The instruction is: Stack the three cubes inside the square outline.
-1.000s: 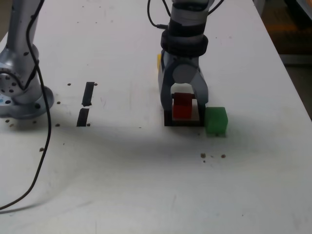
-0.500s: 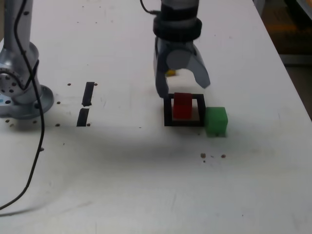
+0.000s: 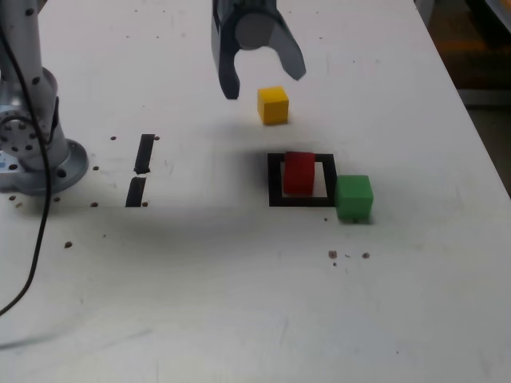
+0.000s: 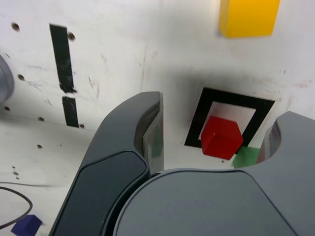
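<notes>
The red cube (image 3: 299, 172) sits inside the square outline (image 3: 275, 179) of black tape, with nothing on top of it. The green cube (image 3: 354, 198) stands on the table just outside the outline, against its near corner on the exterior view's right. The yellow cube (image 3: 273, 104) rests alone on the table farther back. My gripper (image 3: 263, 82) hangs open and empty in the air, behind the outline and just beside the yellow cube. The wrist view looks down between the open fingers (image 4: 133, 147) at the red cube (image 4: 221, 137), the outline (image 4: 231, 97), a bit of the green cube (image 4: 246, 157) and the yellow cube (image 4: 248, 17).
Two short black tape strips (image 3: 142, 163) lie on the exterior view's left, near the arm's base (image 3: 32, 152). A black cable (image 3: 32, 263) trails down from the base. The table's edge (image 3: 479, 136) runs along the exterior view's right. Small dark specks (image 3: 347, 255) dot the surface.
My gripper has let go of the red cube in the outline, risen, and drawn back toward the exterior view's left. The yellow cube, hidden behind it before, now shows.
</notes>
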You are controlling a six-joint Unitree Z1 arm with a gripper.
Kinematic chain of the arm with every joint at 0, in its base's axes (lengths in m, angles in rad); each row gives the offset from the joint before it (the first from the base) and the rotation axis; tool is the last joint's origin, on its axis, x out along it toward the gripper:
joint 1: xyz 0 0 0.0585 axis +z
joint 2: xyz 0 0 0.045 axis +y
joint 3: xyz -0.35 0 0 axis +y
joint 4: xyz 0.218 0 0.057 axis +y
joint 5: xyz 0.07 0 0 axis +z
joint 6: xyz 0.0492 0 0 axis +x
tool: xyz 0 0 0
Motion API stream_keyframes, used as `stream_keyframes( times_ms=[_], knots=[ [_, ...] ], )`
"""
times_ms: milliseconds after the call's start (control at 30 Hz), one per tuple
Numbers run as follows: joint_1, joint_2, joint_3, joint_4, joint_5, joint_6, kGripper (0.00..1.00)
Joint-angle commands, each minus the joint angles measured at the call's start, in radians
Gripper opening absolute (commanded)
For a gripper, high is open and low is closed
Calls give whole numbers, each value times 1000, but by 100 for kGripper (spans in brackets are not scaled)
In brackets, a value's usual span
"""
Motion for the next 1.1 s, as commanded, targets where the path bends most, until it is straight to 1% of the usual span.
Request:
stream_keyframes(
  times_ms=[0,133,233,567,733,1067],
  knots=[
    [23,8,-3,2,2,19,82],
    [70,41,-4,-11,5,54,86],
    [96,71,-7,-35,6,69,89],
    [127,124,-15,-137,-1,95,99],
    [148,139,-10,-153,-2,104,99],
    [181,172,-10,-157,-14,122,99]
  ],
)
